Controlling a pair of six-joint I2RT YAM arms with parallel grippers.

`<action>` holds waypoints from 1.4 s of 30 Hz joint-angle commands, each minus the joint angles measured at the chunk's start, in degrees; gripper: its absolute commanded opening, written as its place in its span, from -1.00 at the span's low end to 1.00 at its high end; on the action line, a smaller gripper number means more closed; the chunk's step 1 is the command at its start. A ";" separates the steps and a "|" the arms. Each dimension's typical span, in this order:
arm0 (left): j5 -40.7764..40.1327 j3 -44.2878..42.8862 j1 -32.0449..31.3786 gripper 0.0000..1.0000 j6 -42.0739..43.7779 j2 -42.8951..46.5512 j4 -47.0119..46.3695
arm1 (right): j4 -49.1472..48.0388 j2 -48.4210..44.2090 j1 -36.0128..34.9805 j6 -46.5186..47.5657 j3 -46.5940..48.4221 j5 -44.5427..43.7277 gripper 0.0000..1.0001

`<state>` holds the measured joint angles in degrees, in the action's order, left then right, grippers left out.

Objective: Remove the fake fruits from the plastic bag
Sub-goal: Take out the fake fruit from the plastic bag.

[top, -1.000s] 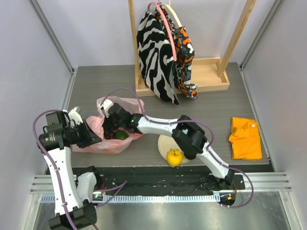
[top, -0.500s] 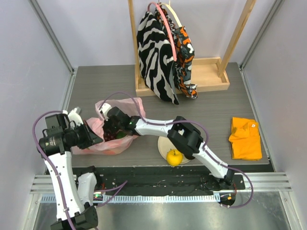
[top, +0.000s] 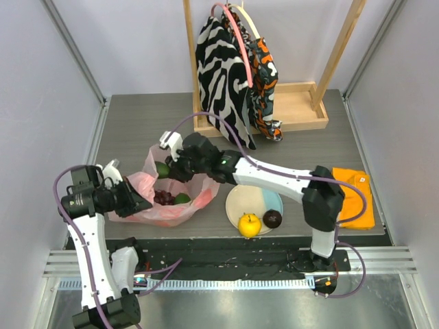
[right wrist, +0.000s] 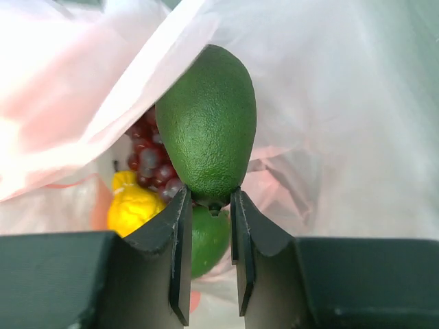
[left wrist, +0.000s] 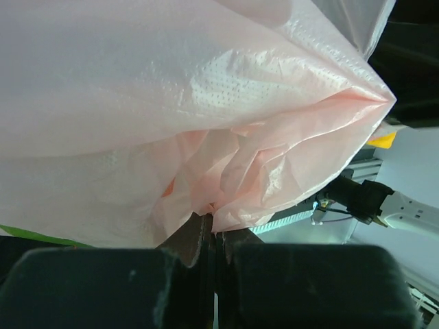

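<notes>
The pink plastic bag (top: pixel 180 212) lies open at the table's front left. My left gripper (top: pixel 139 205) is shut on a pinched fold of its edge (left wrist: pixel 211 218). My right gripper (top: pixel 171 166) is over the bag's mouth, shut on the green avocado (right wrist: pixel 208 123) by its narrow end. In the bag (right wrist: pixel 329 103) below lie the dark red grape bunch (right wrist: pixel 147 161), the yellow pear-shaped fruit (right wrist: pixel 134 205) and the green lime (right wrist: pixel 209 236). The yellow-orange fruit (top: pixel 250 223) and the dark maroon fruit (top: pixel 272 218) rest on the round plate (top: pixel 252 200).
A zebra-striped cloth bag (top: pixel 219 75) hangs from a wooden rack (top: pixel 302 110) at the back. A folded orange cloth (top: pixel 352 197) lies at the right. The right arm stretches across the table above the plate.
My right gripper has shut on the avocado and risen out of the bag toward its far rim. The arm has swung back, uncovering the plate. The left gripper still holds the bag.
</notes>
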<state>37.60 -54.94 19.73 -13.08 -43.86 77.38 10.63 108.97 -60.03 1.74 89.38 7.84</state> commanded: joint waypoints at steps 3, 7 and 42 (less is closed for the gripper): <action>1.68 -0.44 0.49 -1.00 -0.45 3.33 1.89 | -2.11 -5.78 0.00 0.46 -6.58 2.54 -0.95; 1.51 -1.40 0.66 -1.00 -0.54 3.51 1.81 | 3.92 -8.59 0.17 4.65 -6.94 2.80 -0.97; 13.55 -14.83 2.24 -1.00 -35.42 -18.80 -49.42 | 16.79 -19.24 18.19 4.78 11.32 43.48 -0.91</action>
<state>47.94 -63.77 20.75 -38.68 -58.52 42.35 29.43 90.15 -41.52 10.79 91.00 43.57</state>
